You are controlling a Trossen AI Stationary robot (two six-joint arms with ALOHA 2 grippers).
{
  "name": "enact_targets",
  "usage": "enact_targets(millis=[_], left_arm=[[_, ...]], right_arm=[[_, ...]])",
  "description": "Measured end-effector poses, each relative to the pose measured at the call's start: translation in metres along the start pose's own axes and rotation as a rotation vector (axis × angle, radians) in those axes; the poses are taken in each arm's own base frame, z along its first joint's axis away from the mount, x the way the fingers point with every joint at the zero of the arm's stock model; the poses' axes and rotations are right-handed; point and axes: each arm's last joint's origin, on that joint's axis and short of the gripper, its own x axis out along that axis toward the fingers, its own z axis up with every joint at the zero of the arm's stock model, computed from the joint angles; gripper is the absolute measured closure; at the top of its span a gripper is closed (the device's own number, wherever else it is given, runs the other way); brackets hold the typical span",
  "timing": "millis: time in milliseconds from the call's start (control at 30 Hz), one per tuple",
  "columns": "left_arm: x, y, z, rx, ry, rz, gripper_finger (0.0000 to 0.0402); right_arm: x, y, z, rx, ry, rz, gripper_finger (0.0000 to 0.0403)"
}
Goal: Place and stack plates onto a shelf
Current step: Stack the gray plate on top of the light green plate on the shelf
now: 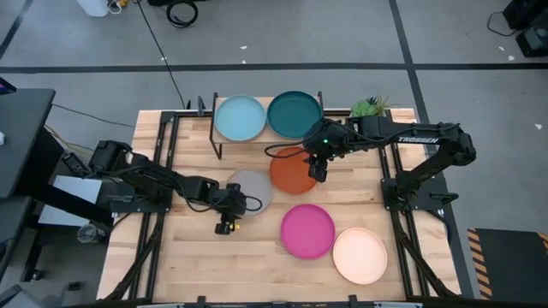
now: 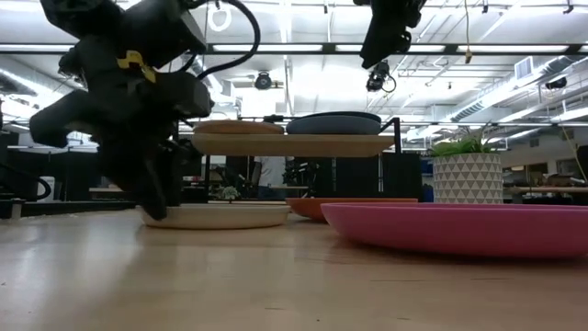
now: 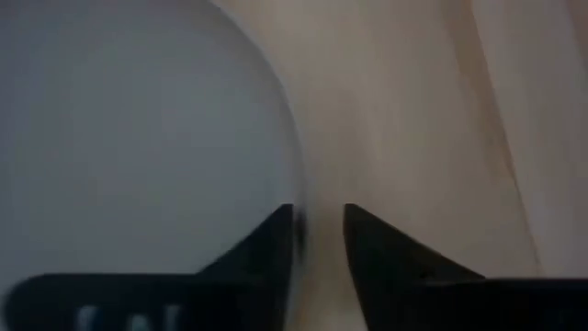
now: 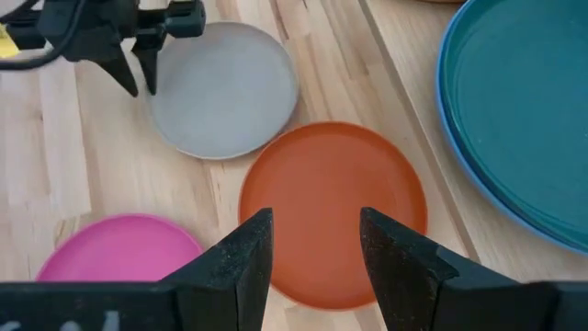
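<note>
grey plate [image 3: 138, 138] blurred (edge cropped)

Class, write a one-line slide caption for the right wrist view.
Right gripper open above the orange plate; left gripper at the grey plate.

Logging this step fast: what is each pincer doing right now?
Left pincer: open, straddling the grey plate's rim, not clamped.
Right pincer: open, empty, above the orange plate.

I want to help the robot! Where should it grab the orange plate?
By its thin raised rim. The orange plate lies flat on the table, so only the edge offers a hold. The right gripper hangs open above it; it could probably come straight down with one finger inside the rim and one outside, away from the grey plate.
</note>
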Motion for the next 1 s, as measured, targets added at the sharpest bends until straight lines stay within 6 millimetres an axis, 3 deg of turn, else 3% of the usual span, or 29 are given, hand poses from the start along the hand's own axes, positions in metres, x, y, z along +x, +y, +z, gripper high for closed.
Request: enact_targets(millis=[167,333,467,700,1000], left_arm=[[0.0,-0.001,0.001,-0.008,-0.002,-0.04,0.0385],[-0.006,-0.001,0.005,-0.076,0.01,-0.125,0.0386],[-0.023,-0.004,0.016,-0.086,-0.006,-0.14,0.0387],[-0.076,-0.005,0.047,-0.061,-0.02,-0.124,0.0387],[-0.17,0.002,0.113,-0.074,-0.176,-0.229,0.0387]], right_arm=[[0.0,0.0,0.0,0.004,0.0,0.0,0.0233],[0.0,0.0,0.0,-0.001,0.0,0.0,0.0233],[0.0,0.0,0.0,-0.009,-0.001,0.0,0.0233],[0.0,0.0,0.0,-0.02,-0.001,-0.001,0.0233],[-0.002,-0.004,0.0,-0.046,-0.013,-0.058,0.0233]])
